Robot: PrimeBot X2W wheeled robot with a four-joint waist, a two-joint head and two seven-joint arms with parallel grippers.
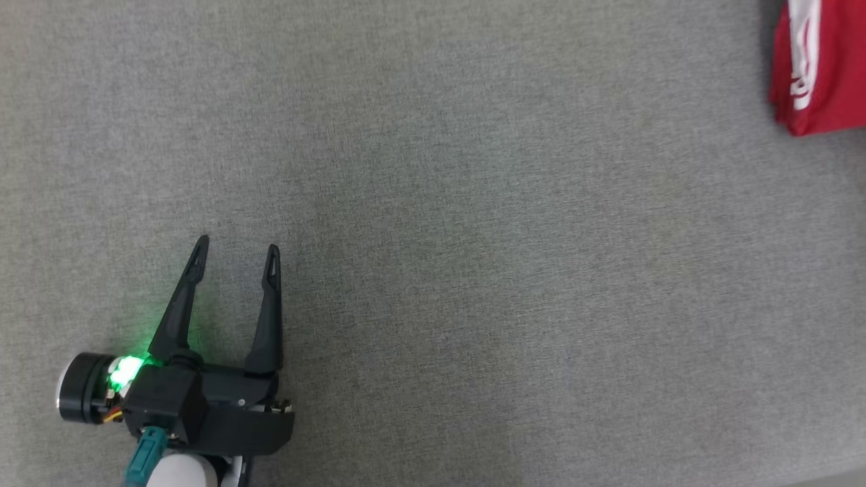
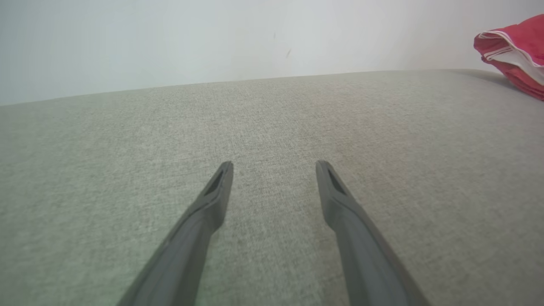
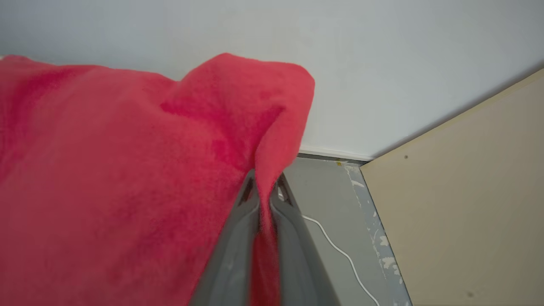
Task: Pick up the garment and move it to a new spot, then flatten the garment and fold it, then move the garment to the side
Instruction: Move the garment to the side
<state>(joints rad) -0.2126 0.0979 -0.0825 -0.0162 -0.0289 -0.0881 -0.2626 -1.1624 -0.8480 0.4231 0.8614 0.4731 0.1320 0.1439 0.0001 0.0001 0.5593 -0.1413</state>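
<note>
The garment (image 1: 822, 64) is red with white stripes and sits bunched at the far right of the grey cloth surface; in the left wrist view the garment (image 2: 516, 53) shows at the upper right. My left gripper (image 1: 237, 253) rests at the lower left, open, with nothing between its fingers, far from the cloth; from its own wrist the left gripper (image 2: 274, 168) points across bare fabric. My right gripper (image 3: 265, 187) is shut on a fold of the red garment (image 3: 127, 178), which drapes over the left half of that view.
The grey fabric surface (image 1: 473, 237) spreads wide between the left gripper and the garment. Past the right gripper lie a grey floor (image 3: 327, 199) with a thin white cable (image 3: 340, 250), a beige panel (image 3: 467, 191) and a pale wall (image 3: 382, 63).
</note>
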